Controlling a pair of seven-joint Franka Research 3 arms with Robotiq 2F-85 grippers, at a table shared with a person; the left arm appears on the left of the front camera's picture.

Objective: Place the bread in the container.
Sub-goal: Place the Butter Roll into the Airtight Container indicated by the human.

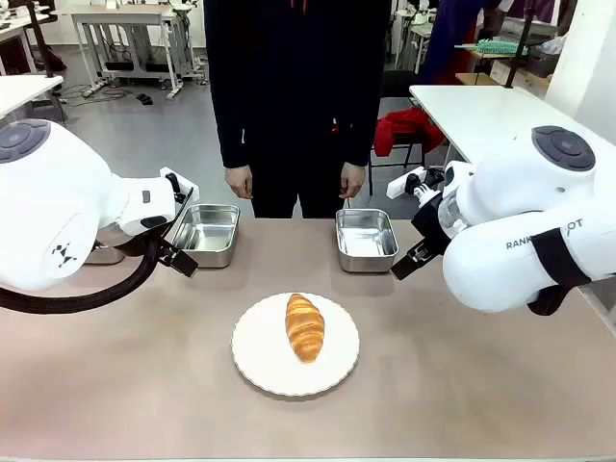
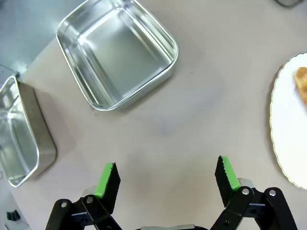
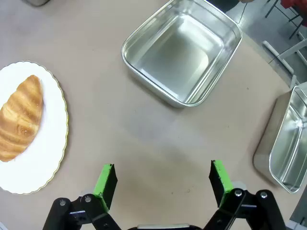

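**Left gripper** (image 2: 167, 172): jaws spread wide, holding nothing, hovering over bare table (image 2: 192, 129). In the front view its fingers are in plain view next to the left pan.

**Right gripper** (image 3: 163, 176): jaws spread wide, holding nothing, over bare tabletop.

**Plate** (image 3: 48, 163): round, white, scalloped rim. It lies between the two grippers. In the right wrist view it is to the left of the fingers and a little ahead. In the left wrist view it is cut off by the right edge.

**Bread** (image 3: 21, 117): golden-brown croissant with a ridged crust, lying on the plate near its middle, apart from both grippers. Just a sliver of it shows at the right edge of the left wrist view.

**Left pan** (image 2: 117, 52): shallow steel pan, empty, ahead of the left gripper and slightly right of its fingers in the front view. Bare table lies between them.

**Right pan** (image 3: 182, 52): same make, empty, ahead of the right gripper and to its left in the front view, with bare table between.

**Outer left pan** (image 2: 21, 134): beside the left pan, near the table edge. In the front view it is probably the steel edge mostly hidden behind the left arm.

**Outer right pan** (image 3: 288, 143): off to the right of the right gripper's fingers, cropped by the frame.

**Person** (image 1: 289, 87): stands at the far side beyond both middle pans, dark clothing, hands (image 1: 239, 181) hanging at the sides above the table edge.
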